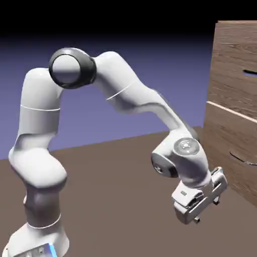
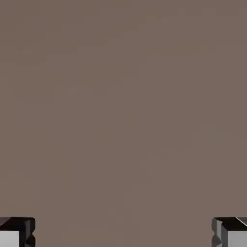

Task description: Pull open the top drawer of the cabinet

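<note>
step: approach, no contact | my gripper wide open, empty, low, short of the cabinet | top drawer of cabinet shut, handle well above gripper | next: lift, aim at handle

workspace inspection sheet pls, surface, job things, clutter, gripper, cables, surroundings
surface: brown table, plain brown fills the hand view
job's things: cabinet at the exterior view's right; top drawer with dark handle, looks shut
clutter: nothing seen
grippers: gripper open, low, angled down, short of the cabinet; fingers wide apart, empty
cables: nothing seen
surroundings: blue-violet backdrop
</note>
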Motion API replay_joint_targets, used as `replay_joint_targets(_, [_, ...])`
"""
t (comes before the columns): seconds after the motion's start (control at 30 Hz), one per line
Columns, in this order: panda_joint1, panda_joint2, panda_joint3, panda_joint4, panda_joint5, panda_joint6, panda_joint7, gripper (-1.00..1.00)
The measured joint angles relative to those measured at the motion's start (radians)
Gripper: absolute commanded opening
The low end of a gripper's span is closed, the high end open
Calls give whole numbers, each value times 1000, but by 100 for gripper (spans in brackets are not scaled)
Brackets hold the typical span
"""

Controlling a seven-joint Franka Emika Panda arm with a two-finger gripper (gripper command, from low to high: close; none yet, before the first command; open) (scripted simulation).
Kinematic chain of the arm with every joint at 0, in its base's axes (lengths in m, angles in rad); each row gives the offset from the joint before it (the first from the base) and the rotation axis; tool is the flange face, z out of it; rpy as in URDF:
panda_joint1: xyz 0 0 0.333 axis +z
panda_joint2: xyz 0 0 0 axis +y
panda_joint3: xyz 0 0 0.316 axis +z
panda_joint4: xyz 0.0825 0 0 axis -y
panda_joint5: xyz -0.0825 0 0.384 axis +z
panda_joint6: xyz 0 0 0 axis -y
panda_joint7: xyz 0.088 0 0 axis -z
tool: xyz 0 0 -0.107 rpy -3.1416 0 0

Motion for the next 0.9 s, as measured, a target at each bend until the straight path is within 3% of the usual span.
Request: replay_joint_targets(0.9, [412,951,-872,506,1174,-302,287,0])
